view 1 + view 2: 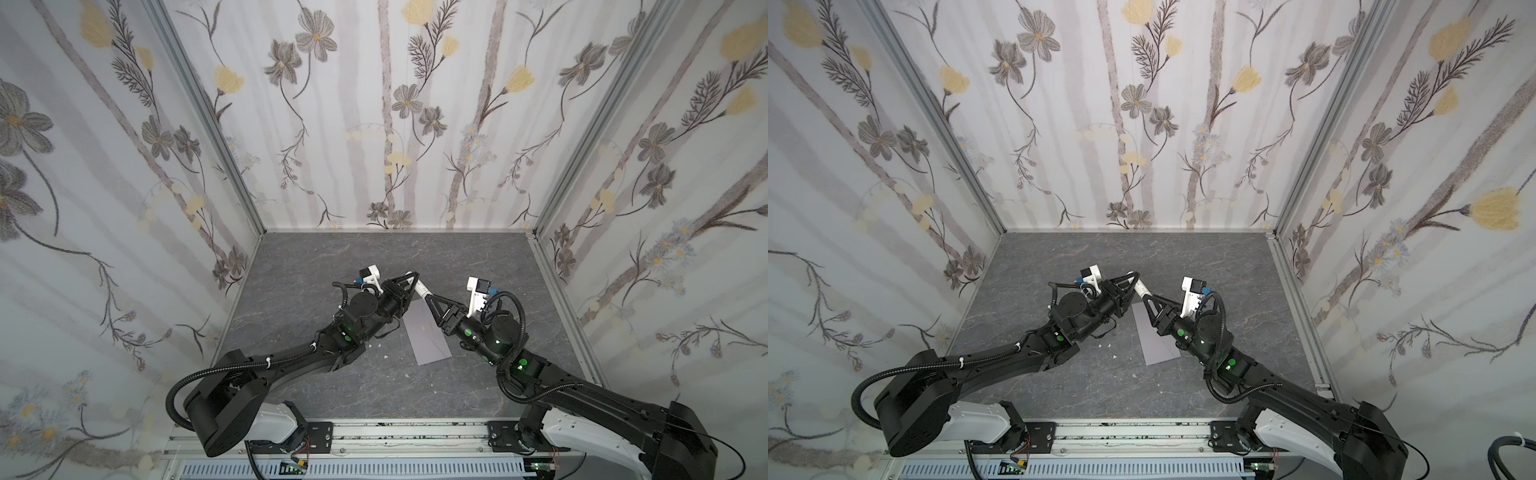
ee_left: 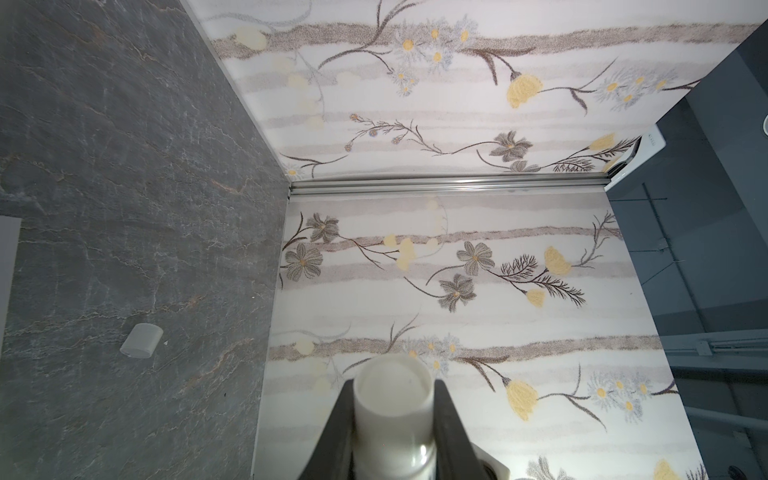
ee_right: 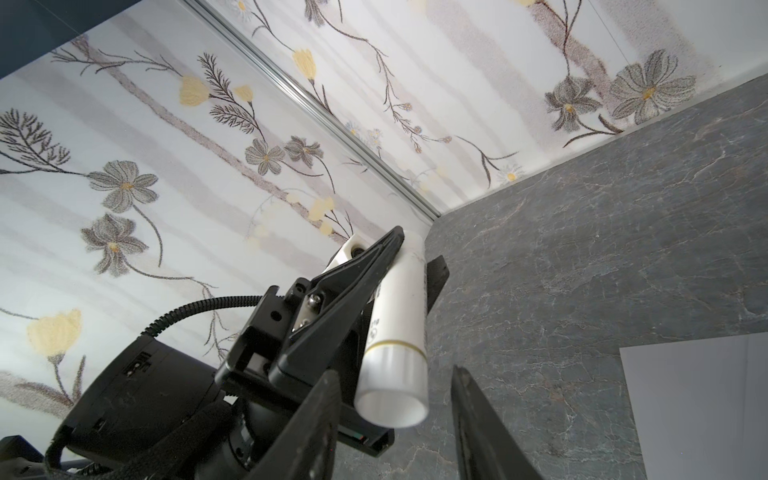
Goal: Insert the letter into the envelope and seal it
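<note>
The envelope (image 1: 428,332), a long plain grey-lavender paper rectangle, is lying flat on the dark grey marbled tabletop (image 1: 311,266) between the 2 arms. In both top views we are seeing the far end of the envelope (image 1: 1158,340) running beneath the raised grippers, and a faint crease is crossing its face. We cannot tell whether its flap is folded down. Above it, the left gripper (image 1: 409,279) is clamping a small white cylindrical plastic tube (image 1: 420,287) between its 2 black fingers. Its wrist view is showing those fingers pressing both sides of the tube (image 2: 390,415), whose round end is facing the camera. The right gripper (image 1: 428,300) is reaching in from the opposite side. In its wrist view, the right gripper (image 3: 395,372) is holding its 2 fingers apart around the tube's open end (image 3: 399,316). A clear gap is showing on 1 side, so they are straddling it rather than pinching it. A small translucent white cap (image 2: 141,340) is lying on its side on the tabletop, well apart from the tube. A few tiny white scraps (image 1: 379,345) are sitting near the envelope's left edge. Flower-printed pale walls (image 1: 374,124) are enclosing the table on 3 sides.
</note>
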`<state>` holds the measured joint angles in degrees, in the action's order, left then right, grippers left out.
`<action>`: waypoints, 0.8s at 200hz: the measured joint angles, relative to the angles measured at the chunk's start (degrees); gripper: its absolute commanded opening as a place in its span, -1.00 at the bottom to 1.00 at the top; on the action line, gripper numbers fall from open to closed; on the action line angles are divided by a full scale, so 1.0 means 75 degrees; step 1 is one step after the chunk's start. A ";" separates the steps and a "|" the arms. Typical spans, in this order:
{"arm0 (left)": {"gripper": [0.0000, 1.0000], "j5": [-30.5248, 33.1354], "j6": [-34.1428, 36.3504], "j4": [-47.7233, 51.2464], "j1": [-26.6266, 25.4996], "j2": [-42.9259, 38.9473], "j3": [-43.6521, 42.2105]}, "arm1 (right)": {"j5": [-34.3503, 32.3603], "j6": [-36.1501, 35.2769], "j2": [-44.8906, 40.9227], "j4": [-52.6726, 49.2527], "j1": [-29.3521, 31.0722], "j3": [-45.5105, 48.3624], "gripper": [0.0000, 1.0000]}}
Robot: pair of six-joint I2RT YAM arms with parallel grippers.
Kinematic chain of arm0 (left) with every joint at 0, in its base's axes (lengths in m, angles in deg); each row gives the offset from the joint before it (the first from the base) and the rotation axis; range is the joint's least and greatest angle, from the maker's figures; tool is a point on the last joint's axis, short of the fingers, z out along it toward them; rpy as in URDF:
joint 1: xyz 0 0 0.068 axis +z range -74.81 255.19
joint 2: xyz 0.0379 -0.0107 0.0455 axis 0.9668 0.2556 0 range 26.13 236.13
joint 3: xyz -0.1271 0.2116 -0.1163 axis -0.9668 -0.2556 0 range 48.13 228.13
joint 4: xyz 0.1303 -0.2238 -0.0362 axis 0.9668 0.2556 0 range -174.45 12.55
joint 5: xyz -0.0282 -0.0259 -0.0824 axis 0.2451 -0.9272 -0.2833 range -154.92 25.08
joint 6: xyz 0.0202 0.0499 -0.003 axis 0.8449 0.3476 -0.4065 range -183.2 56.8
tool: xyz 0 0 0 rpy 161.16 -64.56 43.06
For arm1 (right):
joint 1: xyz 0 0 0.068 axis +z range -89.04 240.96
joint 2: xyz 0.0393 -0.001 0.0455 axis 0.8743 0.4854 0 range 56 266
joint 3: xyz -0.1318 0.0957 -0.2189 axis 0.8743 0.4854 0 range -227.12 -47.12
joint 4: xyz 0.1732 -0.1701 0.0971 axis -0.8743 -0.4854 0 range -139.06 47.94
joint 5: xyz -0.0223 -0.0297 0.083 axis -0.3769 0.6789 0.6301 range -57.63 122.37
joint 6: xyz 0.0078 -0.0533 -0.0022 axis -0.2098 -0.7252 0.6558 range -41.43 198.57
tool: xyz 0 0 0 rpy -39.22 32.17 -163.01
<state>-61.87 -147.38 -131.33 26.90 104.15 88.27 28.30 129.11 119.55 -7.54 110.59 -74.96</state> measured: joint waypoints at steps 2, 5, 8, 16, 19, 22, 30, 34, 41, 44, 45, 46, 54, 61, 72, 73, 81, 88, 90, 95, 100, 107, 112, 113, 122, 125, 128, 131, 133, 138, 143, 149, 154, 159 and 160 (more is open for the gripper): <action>-1.00 0.0003 0.0000 -0.0012 0.0003 0.0006 0.0000 | 0.0026 0.0000 0.0006 -0.0003 -0.0009 0.0000 -0.22; -1.00 0.0000 0.0000 -0.0017 0.0003 0.0012 0.0000 | 0.0061 0.0009 0.0017 -0.0003 -0.0015 0.0000 -0.24; -1.00 0.0000 0.0000 -0.0023 0.0003 0.0017 0.0000 | 0.0082 0.0029 0.0023 0.0000 -0.0020 0.0000 -0.26; -1.00 0.0000 -0.0003 -0.0038 0.0003 0.0035 0.0000 | 0.0096 0.0055 0.0038 0.0000 -0.0026 0.0000 -0.31; -1.00 0.0003 -0.0003 -0.0044 0.0003 0.0044 0.0000 | 0.0096 0.0067 0.0038 0.0000 -0.0026 0.0000 -0.34; -1.00 0.0003 -0.0003 -0.0044 0.0003 0.0047 0.0000 | 0.0093 0.0090 0.0041 0.0009 -0.0032 0.0000 -0.37; -1.00 0.0003 -0.0003 -0.0044 0.0000 0.0052 0.0000 | 0.0099 0.0125 0.0055 0.0047 -0.0041 0.0000 -0.41; -1.00 0.0006 -0.0003 -0.0047 0.0000 0.0052 0.0000 | 0.0102 0.0140 0.0061 0.0055 -0.0047 0.0000 -0.41; -1.00 0.0023 -0.0003 -0.0058 0.0000 0.0052 0.0000 | 0.0105 0.0181 0.0073 0.0085 -0.0061 -0.0003 -0.41; -1.00 0.0026 -0.0003 -0.0064 0.0000 0.0052 0.0000 | 0.0108 0.0198 0.0076 0.0099 -0.0064 -0.0003 -0.41; -1.00 0.0026 -0.0003 -0.0064 0.0000 0.0052 0.0000 | 0.0108 0.0198 0.0076 0.0102 -0.0067 -0.0003 -0.41; -1.00 0.0026 -0.0003 -0.0064 0.0000 0.0052 0.0000 | 0.0114 0.0198 0.0079 0.0108 -0.0070 -0.0003 -0.41; -1.00 0.0023 -0.0006 -0.0070 0.0000 0.0052 0.0000 | 0.0125 0.0198 0.0082 0.0119 -0.0079 -0.0003 -0.41; -1.00 0.0023 -0.0006 -0.0082 0.0000 0.0052 0.0000 | 0.0125 0.0198 0.0082 0.0134 -0.0085 -0.0003 -0.42; -1.00 0.0023 -0.0006 -0.0117 0.0000 0.0052 0.0000 | 0.0128 0.0201 0.0082 0.0160 -0.0085 -0.0003 -0.42; -1.00 0.0023 -0.0006 -0.0119 0.0000 0.0052 0.0000 | 0.0128 0.0201 0.0082 0.0160 -0.0085 -0.0003 -0.42; -1.00 0.0023 -0.0009 -0.0122 -0.0006 0.0052 0.0000 | 0.0131 0.0201 0.0082 0.0160 -0.0090 -0.0009 -0.41; -1.00 0.0026 -0.0029 -0.0122 -0.0006 0.0052 0.0000 | 0.0134 0.0201 0.0082 0.0157 -0.0093 -0.0017 -0.39; -1.00 0.0026 -0.0035 -0.0122 -0.0006 0.0052 0.0000 | 0.0134 0.0204 0.0082 0.0157 -0.0096 -0.0020 -0.40; -1.00 0.0026 -0.0035 -0.0131 -0.0006 0.0052 0.0000 | 0.0149 0.0204 0.0082 0.0152 -0.0102 -0.0029 -0.40; -1.00 0.0029 -0.0035 -0.0149 -0.0006 0.0052 0.0000 | 0.0149 0.0204 0.0082 0.0152 -0.0105 -0.0035 -0.40; -1.00 0.0026 -0.0035 -0.0166 -0.0006 0.0052 0.0000 | 0.0152 0.0204 0.0082 0.0152 -0.0105 -0.0047 -0.38; -1.00 0.0029 -0.0035 -0.0175 -0.0006 0.0052 0.0000 | 0.0152 0.0204 0.0082 0.0149 -0.0105 -0.0058 -0.38; -1.00 0.0029 -0.0035 -0.0175 -0.0006 0.0052 0.0000 | 0.0152 0.0204 0.0082 0.0146 -0.0105 -0.0058 -0.38; -1.00 0.0029 -0.0038 -0.0187 -0.0006 0.0055 0.0000 | 0.0152 0.0204 0.0082 0.0131 -0.0108 -0.0076 -0.40; -1.00 0.0026 -0.0038 -0.0192 -0.0006 0.0055 0.0000 | 0.0152 0.0204 0.0082 0.0128 -0.0111 -0.0082 -0.40; -1.00 0.0029 -0.0038 -0.0195 -0.0006 0.0055 0.0000 | 0.0152 0.0204 0.0082 0.0125 -0.0114 -0.0085 -0.41; -1.00 0.0029 -0.0038 -0.0195 -0.0006 0.0055 0.0000 | 0.0152 0.0204 0.0082 0.0117 -0.0114 -0.0087 -0.41; -1.00 0.0029 -0.0038 -0.0195 -0.0006 0.0055 0.0000 | 0.0152 0.0204 0.0082 0.0111 -0.0114 -0.0090 -0.41; -1.00 0.0029 -0.0038 -0.0201 -0.0006 0.0055 0.0000 | 0.0152 0.0204 0.0082 0.0105 -0.0114 -0.0093 -0.40; -1.00 0.0035 -0.0038 -0.0204 -0.0006 0.0055 -0.0003 | 0.0152 0.0204 0.0085 0.0096 -0.0114 -0.0099 -0.39; -1.00 0.0044 -0.0038 -0.0210 -0.0006 0.0055 -0.0003 | 0.0152 0.0201 0.0087 0.0096 -0.0117 -0.0105 -0.37; -1.00 0.0044 -0.0038 -0.0216 -0.0006 0.0055 -0.0003 | 0.0154 0.0201 0.0087 0.0090 -0.0119 -0.0114 -0.36; -1.00 0.0041 -0.0041 -0.0227 -0.0006 0.0055 -0.0003 | 0.0154 0.0201 0.0090 0.0079 -0.0119 -0.0122 -0.35; -1.00 0.0041 -0.0041 -0.0227 -0.0006 0.0055 -0.0003 | 0.0154 0.0201 0.0093 0.0079 -0.0119 -0.0122 -0.36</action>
<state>-61.56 -147.69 -133.03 26.86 104.56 88.25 29.45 130.62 120.25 -6.95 109.69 -75.88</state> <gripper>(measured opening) 0.216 0.313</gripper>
